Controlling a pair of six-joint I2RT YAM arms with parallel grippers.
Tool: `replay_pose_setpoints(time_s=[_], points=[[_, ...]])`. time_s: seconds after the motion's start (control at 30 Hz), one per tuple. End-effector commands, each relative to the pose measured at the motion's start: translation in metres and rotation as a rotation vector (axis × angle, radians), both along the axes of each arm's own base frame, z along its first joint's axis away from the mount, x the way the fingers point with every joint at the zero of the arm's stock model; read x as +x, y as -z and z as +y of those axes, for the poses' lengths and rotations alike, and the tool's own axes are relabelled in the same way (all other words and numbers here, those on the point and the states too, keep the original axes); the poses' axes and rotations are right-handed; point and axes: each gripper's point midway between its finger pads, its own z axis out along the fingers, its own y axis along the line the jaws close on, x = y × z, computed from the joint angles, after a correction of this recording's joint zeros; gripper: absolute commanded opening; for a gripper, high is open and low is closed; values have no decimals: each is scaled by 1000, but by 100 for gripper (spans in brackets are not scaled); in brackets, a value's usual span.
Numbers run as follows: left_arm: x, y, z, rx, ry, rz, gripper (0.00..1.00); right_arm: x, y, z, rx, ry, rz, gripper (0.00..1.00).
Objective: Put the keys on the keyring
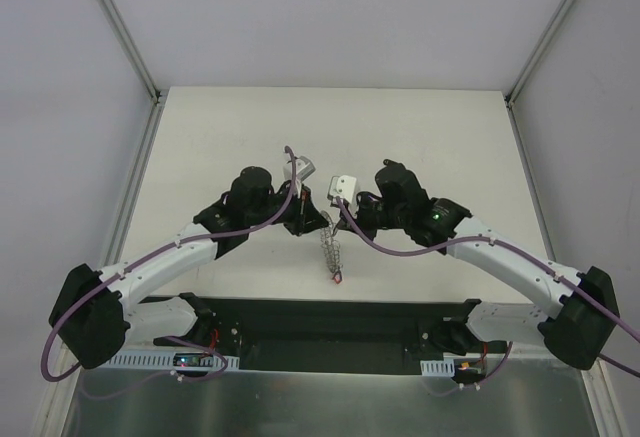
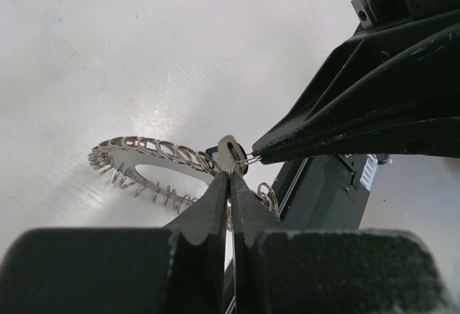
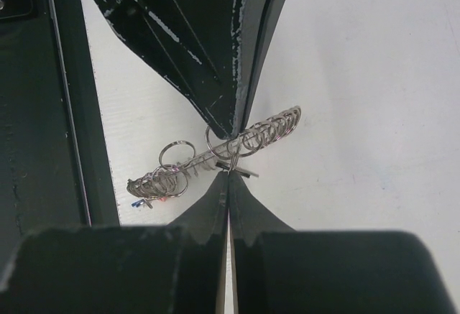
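White table (image 1: 250, 127), black base plate (image 1: 330, 322) along its near edge

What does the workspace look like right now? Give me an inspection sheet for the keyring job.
Surface: white table, faint marks seen.
Job's things: keyring pinched between both grippers at the centre, red tag at its low end; keys too small to make out.
Clutter: nothing seen.
Grippers: left gripper and right gripper both shut, fingers meeting at the keyring's rim and loops.
Cables: purple cables run along both arms.
Surroundings: white enclosure walls; black base plate at the near edge.
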Motion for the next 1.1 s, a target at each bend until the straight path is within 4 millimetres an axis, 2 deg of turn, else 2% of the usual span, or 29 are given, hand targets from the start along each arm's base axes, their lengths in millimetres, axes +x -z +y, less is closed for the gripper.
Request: replay_pose_setpoints(time_s=[0.0, 0.13, 0.23, 0.47, 0.57, 0.67, 0.7, 0.77, 0.8, 1.07], points=[[16, -26, 8, -19, -42, -86, 0, -5, -16, 3, 17, -34, 6, 1], [18, -30, 7, -24, -44, -101, 0, -5, -4, 5, 5, -41, 30, 1], [18, -38, 6, -43, -28, -127, 0, -9, -2, 9, 14, -68, 49, 1], [16, -50, 3, -86, 0, -186, 0, -16, -10, 21, 81, -121, 76, 1], [15, -51, 3, -92, 9, -198, 0, -8, -11, 19, 84, -69, 70, 1], [15, -49, 3, -87, 11, -200, 0, 9, -14, 13, 120, 36, 35, 12], [14, -49, 3, -89, 13, -203, 0, 15, -22, 13, 154, 56, 8, 20], [14, -50, 3, -93, 13, -208, 0, 21, -19, 8, 181, 110, 21, 24], [14, -51, 3, -98, 13, -210, 0, 27, -30, 12, 230, 117, -4, 28], [12, -56, 3, -108, 19, -220, 0, 27, -37, 23, 325, 111, 43, 31]])
